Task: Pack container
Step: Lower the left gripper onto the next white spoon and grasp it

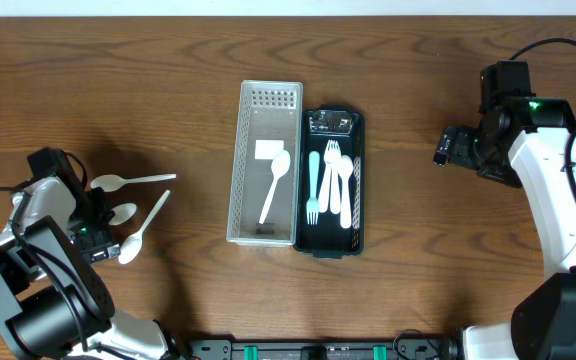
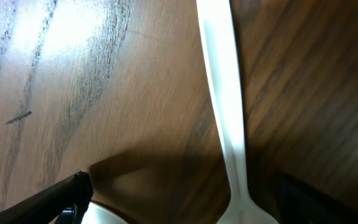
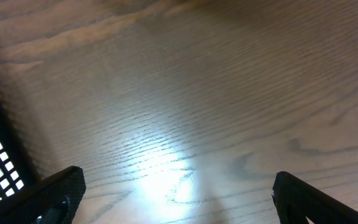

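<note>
Left fingers [image 2: 48, 198] stand spread wide, low over the bench [image 2: 135, 81], and grip nothing. 1 dark tip shows at the lower left corner of the wrist view, the other at the lower right. Between them runs the handle of a white plastic spoon [image 2: 225, 93], nearer the right-hand tip and, as far as can be seen, touching neither. A second white rounded shape [image 2: 104, 214] lies just beside the left-hand tip; too little of it shows to name it.

Seen from overhead, these fingers sit well to the left of the white tray [image 1: 238, 170], at the bowl ends of 3 loose spoons [image 1: 146, 228] fanned out on the wood. I cannot tell which of the 3 is the one in the wrist view.

Right fingers [image 3: 51, 196] are spread just as wide and are empty, with only lit wood between them. They hang well to the right of the white tray, beyond the black tray [image 1: 361, 180] that touches its right side.

Inside the white tray, 1 tray spoon [image 1: 274, 185] lies lengthwise, its bowl touching a white square label [image 1: 266, 150]; any print there is too small to read. The black tray holds a teal fork [image 1: 313, 185] and white forks [image 1: 334, 185] side by side. Marks at its far end are too small to read.
</note>
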`<state>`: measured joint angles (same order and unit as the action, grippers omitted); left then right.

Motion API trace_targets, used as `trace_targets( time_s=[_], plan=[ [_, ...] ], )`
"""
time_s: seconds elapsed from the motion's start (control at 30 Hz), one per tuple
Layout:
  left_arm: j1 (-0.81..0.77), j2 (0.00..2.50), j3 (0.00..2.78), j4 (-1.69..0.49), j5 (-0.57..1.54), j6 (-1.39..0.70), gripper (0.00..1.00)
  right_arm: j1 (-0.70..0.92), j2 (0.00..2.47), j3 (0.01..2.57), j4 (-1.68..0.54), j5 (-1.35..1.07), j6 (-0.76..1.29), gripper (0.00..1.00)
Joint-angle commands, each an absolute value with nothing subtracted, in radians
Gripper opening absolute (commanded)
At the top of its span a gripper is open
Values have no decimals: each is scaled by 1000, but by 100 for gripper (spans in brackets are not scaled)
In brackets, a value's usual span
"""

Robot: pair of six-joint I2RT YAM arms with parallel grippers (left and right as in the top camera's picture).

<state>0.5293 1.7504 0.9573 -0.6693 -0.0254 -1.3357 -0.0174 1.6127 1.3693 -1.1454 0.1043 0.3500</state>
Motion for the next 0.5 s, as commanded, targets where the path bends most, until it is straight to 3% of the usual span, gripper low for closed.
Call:
trace_targets(
  time_s=[0.0, 0.13, 0.33, 0.47],
  plan=[
    [535, 1760, 955, -664, -27, -1348, 96, -19, 1605, 1374, -1148, 101, 335, 99],
    [535, 1760, 955, -664, -27, -1348, 90, -19, 1605, 1374, -1149, 101, 335, 99],
    [535, 1760, 955, -665, -27, -1348, 70, -19, 1605, 1374, -1149, 101, 335, 99],
    [535, 1760, 955, -664, -30, -1348, 68, -19, 1605, 1374, -1151, 101, 335, 99]
  ],
)
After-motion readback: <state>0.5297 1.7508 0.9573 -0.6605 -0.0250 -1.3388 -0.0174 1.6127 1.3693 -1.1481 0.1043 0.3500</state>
